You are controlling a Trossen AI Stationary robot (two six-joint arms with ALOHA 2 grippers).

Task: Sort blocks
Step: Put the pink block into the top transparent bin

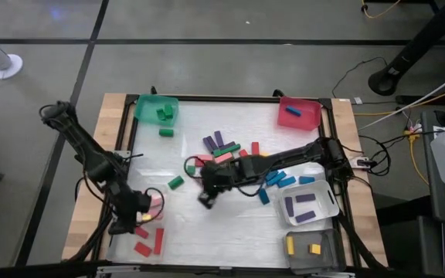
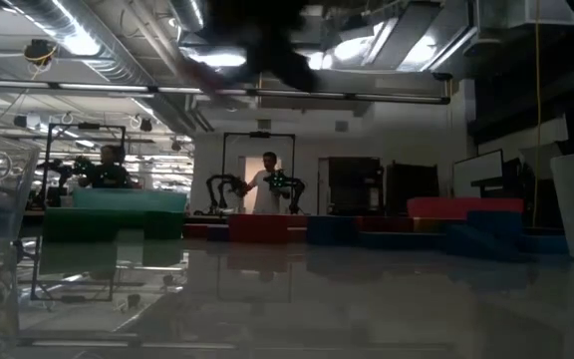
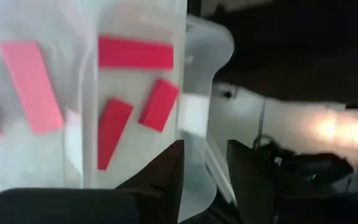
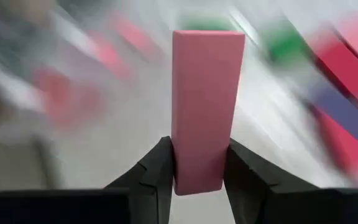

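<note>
Pink block point(image 4: 205, 106), clamped upright between the right gripper point(image 4: 197, 168) fingers at frame centre for sorting, while the left gripper point(image 3: 204, 180), fingers empty and slightly parted, hovers over the clear bin point(image 3: 210, 50) at lower left.

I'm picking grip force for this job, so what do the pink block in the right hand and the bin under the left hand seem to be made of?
The pink block looks like solid painted wood or hard plastic: flat faces, crisp edges, an even matte colour, no dent where the right hand clamps it. The clear bin looks like thin glossy plastic: red blocks show through its wall, and the rim is rounded.
</note>
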